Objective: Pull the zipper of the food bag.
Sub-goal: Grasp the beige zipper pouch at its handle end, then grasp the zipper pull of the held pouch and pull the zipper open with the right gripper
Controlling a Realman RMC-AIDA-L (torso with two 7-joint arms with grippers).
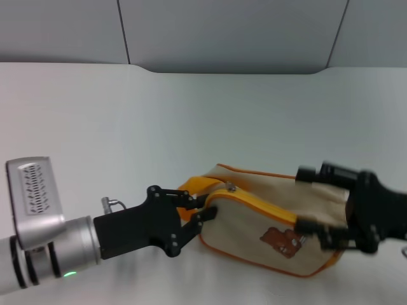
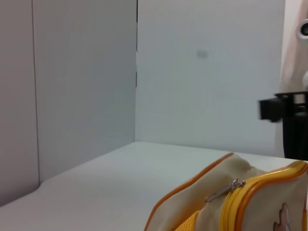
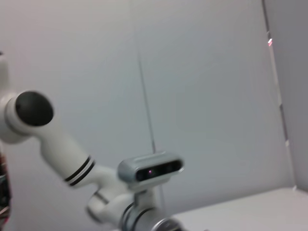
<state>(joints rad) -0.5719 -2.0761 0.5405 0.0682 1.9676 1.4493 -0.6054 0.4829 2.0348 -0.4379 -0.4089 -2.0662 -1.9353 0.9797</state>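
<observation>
The food bag (image 1: pixel 254 222), beige with orange piping and a brown bear patch (image 1: pixel 283 241), lies on the white table (image 1: pixel 127 127) in the head view. The zipper runs along its orange rim, with the silver pull tab (image 1: pixel 230 187) near the bag's left end. The tab (image 2: pixel 224 189) also shows in the left wrist view. My left gripper (image 1: pixel 205 208) is at the bag's left end, shut on the orange strap (image 1: pixel 189 188). My right gripper (image 1: pixel 311 200) is open and hovers above the bag's right end, both fingers clear of it. It also shows in the left wrist view (image 2: pixel 284 110).
Grey wall panels (image 1: pixel 222 32) stand behind the table. The right wrist view shows only my left arm with its wrist camera (image 3: pixel 150 169) against the wall.
</observation>
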